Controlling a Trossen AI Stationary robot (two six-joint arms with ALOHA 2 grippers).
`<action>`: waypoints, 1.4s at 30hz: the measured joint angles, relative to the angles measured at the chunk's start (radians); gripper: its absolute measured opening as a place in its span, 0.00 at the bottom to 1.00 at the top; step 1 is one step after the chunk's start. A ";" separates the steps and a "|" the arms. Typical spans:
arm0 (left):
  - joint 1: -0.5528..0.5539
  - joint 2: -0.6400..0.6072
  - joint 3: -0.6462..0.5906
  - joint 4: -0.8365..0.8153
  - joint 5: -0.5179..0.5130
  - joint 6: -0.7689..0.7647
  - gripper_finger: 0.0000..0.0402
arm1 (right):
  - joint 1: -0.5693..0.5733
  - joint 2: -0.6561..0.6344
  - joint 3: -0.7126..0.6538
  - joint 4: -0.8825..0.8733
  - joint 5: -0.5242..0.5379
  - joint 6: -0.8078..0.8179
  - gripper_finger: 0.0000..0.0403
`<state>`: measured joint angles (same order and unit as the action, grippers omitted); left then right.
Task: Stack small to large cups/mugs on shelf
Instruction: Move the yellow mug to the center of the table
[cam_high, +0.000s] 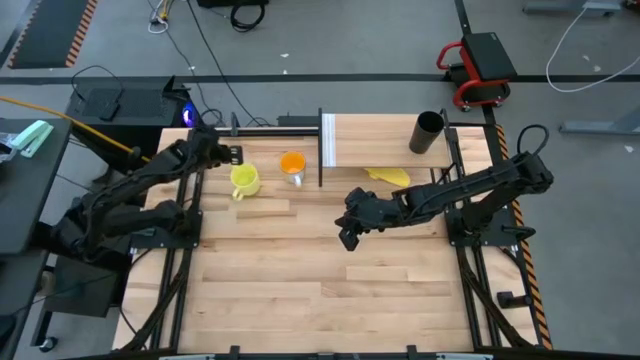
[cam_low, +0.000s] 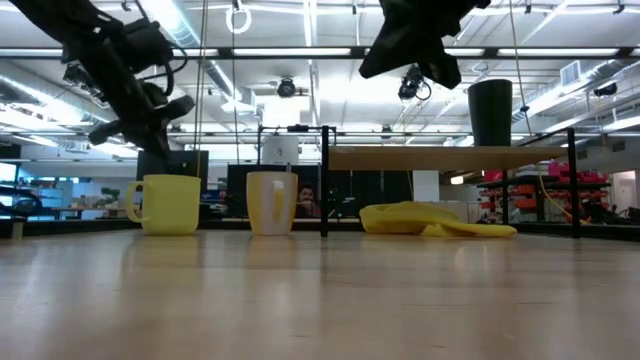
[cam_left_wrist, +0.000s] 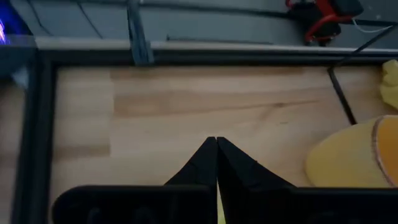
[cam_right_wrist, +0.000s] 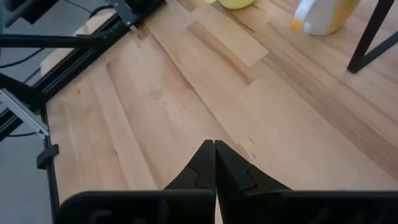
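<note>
I saw the light-wood table (cam_high: 300, 280) carrying a yellow mug (cam_high: 245, 180), an orange cup (cam_high: 292, 166) and a limp yellow thing (cam_high: 390, 176) under the shelf (cam_high: 380, 130), where a black cup (cam_high: 428, 131) stood.

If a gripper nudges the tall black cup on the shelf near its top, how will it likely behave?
The black cup stands tall and narrow, so it would probably tip rather than slide. It sits near the shelf corner, so it might fall off. On its side, it would likely roll.
</note>
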<state>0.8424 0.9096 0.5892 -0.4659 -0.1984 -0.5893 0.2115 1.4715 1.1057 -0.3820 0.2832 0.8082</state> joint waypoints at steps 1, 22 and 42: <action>0.027 0.000 0.000 -0.007 0.041 -0.012 0.01 | 0.000 0.000 0.000 0.004 0.000 0.000 0.01; 0.192 0.172 0.000 -0.030 0.391 0.077 0.05 | -0.025 0.000 0.000 0.056 -0.032 -0.007 0.00; 0.022 0.217 0.000 -0.049 0.489 0.066 0.03 | -0.077 0.000 0.000 0.055 -0.047 -0.028 0.00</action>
<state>0.8647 1.1271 0.5896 -0.5145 0.2910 -0.5228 0.1343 1.4715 1.1057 -0.3275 0.2364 0.7804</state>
